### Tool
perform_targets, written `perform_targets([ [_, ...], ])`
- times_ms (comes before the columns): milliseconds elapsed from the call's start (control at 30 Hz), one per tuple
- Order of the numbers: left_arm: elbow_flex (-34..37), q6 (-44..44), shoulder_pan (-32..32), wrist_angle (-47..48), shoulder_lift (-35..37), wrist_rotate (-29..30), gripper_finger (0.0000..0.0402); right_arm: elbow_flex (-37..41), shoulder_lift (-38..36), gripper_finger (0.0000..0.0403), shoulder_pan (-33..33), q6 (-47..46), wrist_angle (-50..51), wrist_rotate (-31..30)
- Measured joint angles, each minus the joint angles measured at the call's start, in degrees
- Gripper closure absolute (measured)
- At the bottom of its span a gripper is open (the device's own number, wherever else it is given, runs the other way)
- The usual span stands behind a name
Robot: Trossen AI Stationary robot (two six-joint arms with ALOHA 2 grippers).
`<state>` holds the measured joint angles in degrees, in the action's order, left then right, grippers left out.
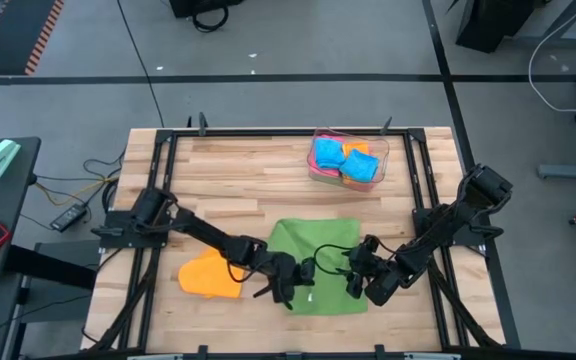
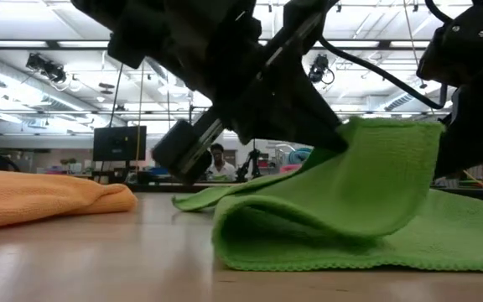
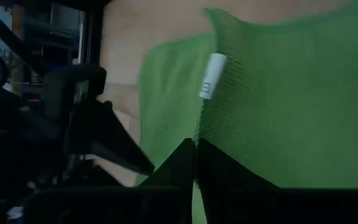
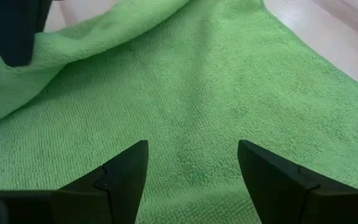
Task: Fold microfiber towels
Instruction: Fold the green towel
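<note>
- The green towel (image 1: 320,262) is lying spread on the near middle of the wooden table (image 1: 258,185), between the two arms, its far edge running roughly side to side across the table.
- The left gripper (image 1: 293,288) is reaching in from the left over the towel's near left part, with its jaws clamped together on an edge of the green cloth; the left wrist view is showing the fingers (image 3: 194,163) pressed shut on the fabric beside a small white label (image 3: 212,76).
- The low view is showing that gripped edge lifted off the table and curling over toward the right, so a rounded fold (image 2: 250,222) is forming along the towel's left side while the rest is lying flat.
- The right gripper (image 1: 360,280) is hovering at the towel's near right part, its jaws standing wide apart; in the right wrist view both fingers (image 4: 126,174) are showing just above flat green cloth, holding nothing.
- An orange towel (image 1: 208,274) is lying crumpled on the table left of the green one, beside the left arm.
- A clear tray (image 1: 346,161) is sitting at the far right of the table, holding blue and orange towels (image 1: 340,158) bunched together.
</note>
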<state>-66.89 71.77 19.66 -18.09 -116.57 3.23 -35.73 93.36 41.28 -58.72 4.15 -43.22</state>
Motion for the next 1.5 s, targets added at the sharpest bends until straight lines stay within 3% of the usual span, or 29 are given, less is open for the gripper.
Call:
perform_targets([
  [133,0.0,-3.8,-1.0,-0.2,0.5,-6.8,0.0385,0.0,0.0,0.0146,0.0,0.3,0.0,0.0],
  [367,0.0,-3.9,-1.2,-0.3,0.3,-7.4,0.0387,0.0,0.0,0.0146,0.0,0.5,-0.1,0.0],
  [500,-0.4,-7.2,-1.5,-1.9,0.3,-3.0,0.0384,-2.8,0.0,0.0146,0.4,3.8,-1.1,1.2],
  [667,-2.5,-16.4,-2.6,3.1,0.3,3.1,0.0394,-8.9,0.0,0.0146,2.4,7.7,-1.2,-0.4],
  [933,-3.7,-17.3,-2.5,6.8,0.3,3.0,0.0383,-13.5,1.7,0.0146,3.6,4.1,-1.2,0.9],
  [1133,-3.7,-19.2,-2.8,7.3,0.3,3.2,0.0395,-18.6,8.5,0.0146,3.6,4.4,-0.6,1.1],
  [1367,-3.7,-20.1,-2.9,7.8,0.3,3.2,0.0381,-26.2,14.9,0.0147,3.2,1.9,9.1,0.2],
  [1500,-3.7,-20.2,-2.9,8.0,0.3,3.1,0.0394,-27.5,16.6,0.0174,2.5,1.5,9.8,1.1],
])
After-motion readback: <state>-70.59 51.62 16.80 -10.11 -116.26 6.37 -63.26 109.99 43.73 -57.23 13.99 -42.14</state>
